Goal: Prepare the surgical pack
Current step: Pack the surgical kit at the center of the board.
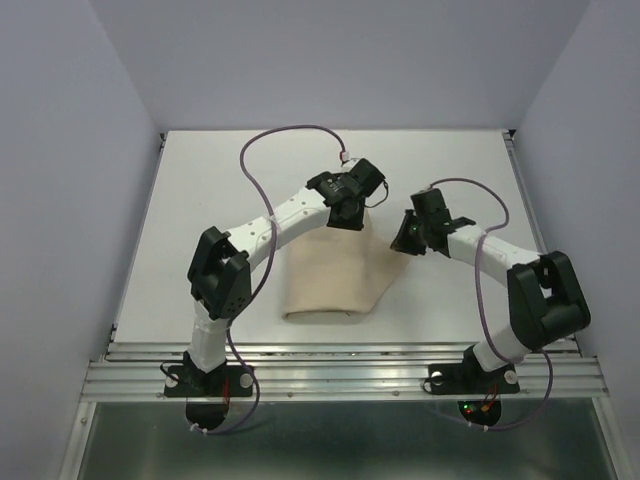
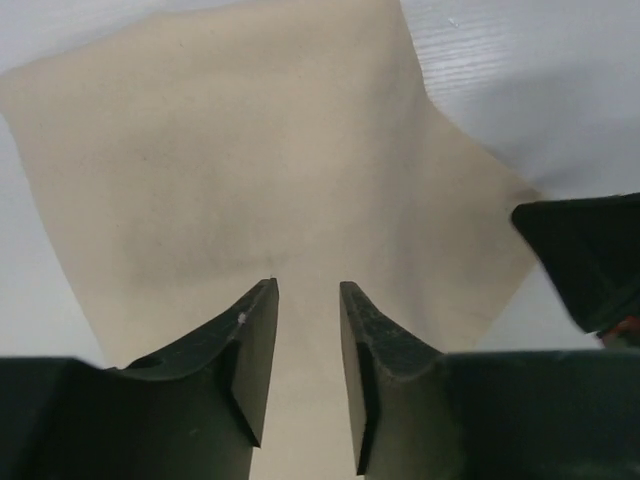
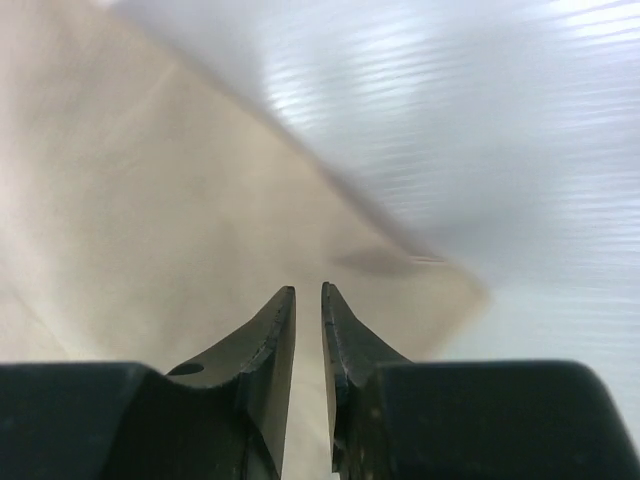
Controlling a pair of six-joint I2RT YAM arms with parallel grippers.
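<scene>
A beige cloth [image 1: 330, 285] is lying folded on the white table [image 1: 200, 200], near the middle and toward the near edge, and I am reaching both arms over its far side. My left gripper [image 1: 348, 212] is hanging over the cloth's far edge, pointing down at it. In the wrist view its two dark fingers [image 2: 250, 350] are standing apart with bare cloth showing in the gap, gripping nothing. My right gripper [image 1: 408, 236] is sitting at the cloth's far right corner, where the fabric is flaring out toward it. Its fingers [image 3: 270, 340] are standing almost together over that corner, with only a thin slit between them. They are not pinching the fabric but merely hanging above it.
</scene>
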